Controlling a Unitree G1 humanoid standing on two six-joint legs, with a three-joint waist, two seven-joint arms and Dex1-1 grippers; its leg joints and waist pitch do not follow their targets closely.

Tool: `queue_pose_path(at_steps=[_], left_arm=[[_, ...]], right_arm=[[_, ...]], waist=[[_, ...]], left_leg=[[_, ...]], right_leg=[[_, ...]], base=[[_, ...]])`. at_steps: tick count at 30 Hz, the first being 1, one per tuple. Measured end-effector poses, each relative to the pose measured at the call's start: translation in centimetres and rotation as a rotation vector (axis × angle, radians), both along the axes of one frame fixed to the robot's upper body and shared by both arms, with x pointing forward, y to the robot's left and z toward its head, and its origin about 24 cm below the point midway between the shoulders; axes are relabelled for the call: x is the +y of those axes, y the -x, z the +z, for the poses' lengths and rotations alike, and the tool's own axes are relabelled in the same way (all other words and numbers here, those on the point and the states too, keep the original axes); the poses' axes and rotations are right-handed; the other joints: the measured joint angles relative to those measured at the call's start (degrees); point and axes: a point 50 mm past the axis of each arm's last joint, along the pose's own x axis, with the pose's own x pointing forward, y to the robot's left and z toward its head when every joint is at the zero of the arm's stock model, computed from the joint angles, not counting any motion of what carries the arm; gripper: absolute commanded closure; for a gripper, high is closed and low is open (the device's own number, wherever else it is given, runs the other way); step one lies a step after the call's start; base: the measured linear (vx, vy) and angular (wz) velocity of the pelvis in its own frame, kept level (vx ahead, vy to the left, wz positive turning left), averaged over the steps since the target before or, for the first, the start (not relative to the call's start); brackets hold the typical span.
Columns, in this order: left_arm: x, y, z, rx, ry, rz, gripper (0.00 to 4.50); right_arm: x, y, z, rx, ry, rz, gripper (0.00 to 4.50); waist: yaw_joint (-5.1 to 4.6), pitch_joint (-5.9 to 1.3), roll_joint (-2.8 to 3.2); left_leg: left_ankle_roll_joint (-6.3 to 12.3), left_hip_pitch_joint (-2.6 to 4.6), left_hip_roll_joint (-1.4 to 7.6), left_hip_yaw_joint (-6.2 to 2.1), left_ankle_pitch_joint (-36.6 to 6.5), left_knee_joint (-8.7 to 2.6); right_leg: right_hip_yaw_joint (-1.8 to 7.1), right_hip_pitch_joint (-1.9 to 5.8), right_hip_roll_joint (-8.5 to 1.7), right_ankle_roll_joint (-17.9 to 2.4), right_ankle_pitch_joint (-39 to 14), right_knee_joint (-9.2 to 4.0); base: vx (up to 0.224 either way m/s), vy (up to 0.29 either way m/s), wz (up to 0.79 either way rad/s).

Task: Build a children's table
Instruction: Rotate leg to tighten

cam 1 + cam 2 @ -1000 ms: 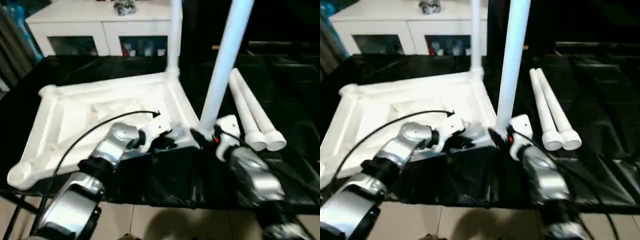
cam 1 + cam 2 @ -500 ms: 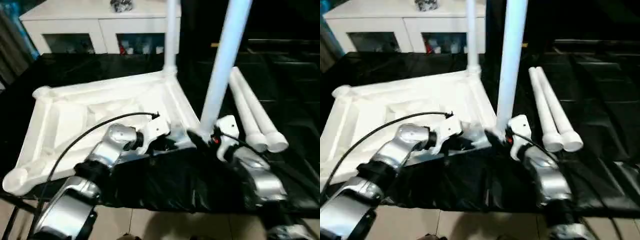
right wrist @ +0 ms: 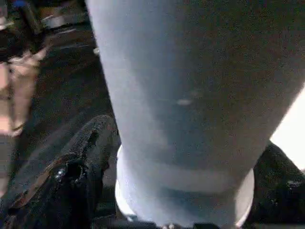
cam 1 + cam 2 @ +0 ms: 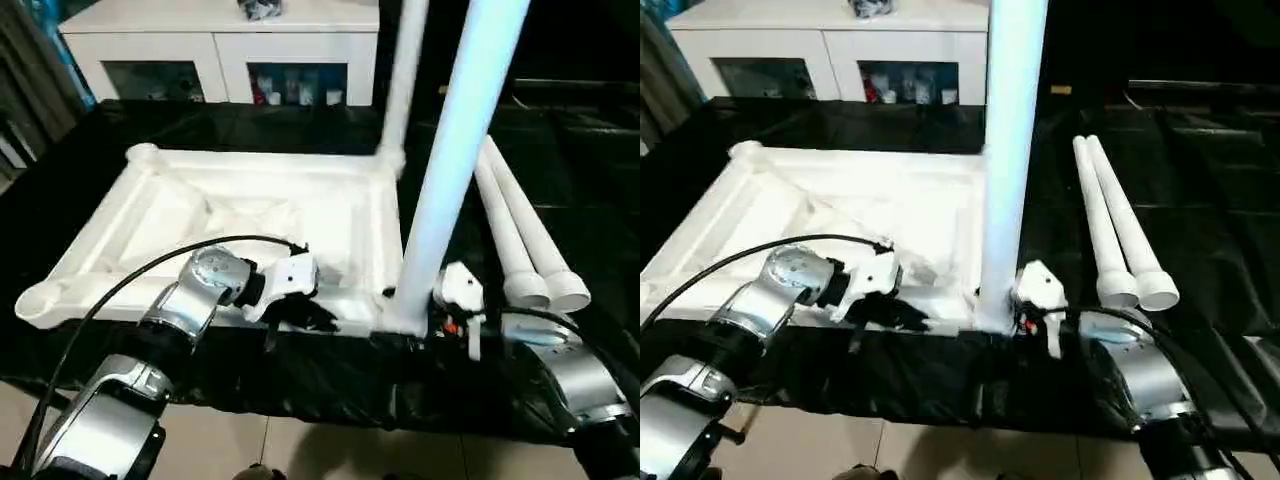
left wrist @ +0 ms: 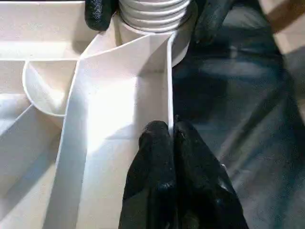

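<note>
tabletop (image 4: 250, 205): white moulded plastic, smooth, slight sheen | legs (image 4: 455, 150): smooth white plastic tubes | table cover (image 4: 560, 130): black sheeting, glossy, wrinkled | forearms (image 4: 190, 300): brushed silver metal | fingers (image 5: 157, 162): matt black

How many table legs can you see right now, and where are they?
4. Two stand upright in the tabletop: far leg at its back right corner, near leg at its front right corner. Two loose legs lie side by side right of it.
</note>
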Motion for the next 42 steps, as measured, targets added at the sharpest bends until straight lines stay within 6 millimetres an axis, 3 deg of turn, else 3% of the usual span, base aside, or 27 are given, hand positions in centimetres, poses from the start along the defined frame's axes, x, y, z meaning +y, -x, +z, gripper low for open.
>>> queue_pose_path(at_steps=[8,19,26,35,37,42], left_arm=[[0.3,0.3,0.0,0.020,-0.009,-0.037,4.50],[0.3,0.0,-0.1,0.010,-0.012,0.018,4.50],[-1.7,-1.5,-0.4,-0.009,0.024,0.276,4.50],[-4.6,-2.1,-0.7,-0.011,0.075,0.449,4.50],[-4.6,-2.1,-0.7,-0.012,0.076,0.450,4.50],[-4.6,-2.1,-0.7,-0.010,0.078,0.439,4.50]], right_arm=[[0.1,0.3,0.1,0.023,0.006,0.051,1.68],[0.6,-0.1,-0.3,0.022,-0.030,-0.047,1.76],[1.5,-3.1,-1.4,-0.051,-0.106,-0.543,1.77],[2.1,-5.1,-1.7,-0.093,-0.127,-0.865,1.77],[2.1,-5.1,-1.7,-0.103,-0.129,-0.873,1.22],[2.3,-5.0,-1.7,-0.106,-0.144,-0.858,0.70]], waist=[[0.04,0.00,-0.03],[-0.24,0.00,-0.08],[-1.96,0.03,-0.36],[-1.96,-0.12,-0.42],[-1.95,-0.16,-0.39],[-1.96,-0.18,-0.36]], left_leg=[[0.00,-0.02,0.00,0.00,0.0,-0.03],[0.00,0.15,0.02,0.02,0.0,-0.02],[-0.01,0.38,-0.04,0.01,0.0,0.07],[-0.01,0.39,-0.08,0.00,0.0,0.05],[-0.01,0.40,-0.08,0.00,0.0,0.05],[-0.02,0.37,-0.08,0.00,0.0,0.02]], right_leg=[[-0.01,-0.03,0.00,0.0,0.0,0.00],[0.00,0.06,0.00,0.3,-0.2,0.02],[0.01,0.09,-0.05,0.3,-0.2,-0.08],[0.02,0.14,-0.08,0.3,-0.2,-0.13],[0.02,0.17,-0.08,0.3,-0.2,-0.13],[0.02,0.14,-0.08,0.3,-0.2,-0.13]], base=[[0.000,0.000,0.00],[0.000,0.000,0.00],[0.000,0.000,0.00],[0.000,0.000,0.00],[0.000,0.000,0.00],[0.000,0.000,0.00]])
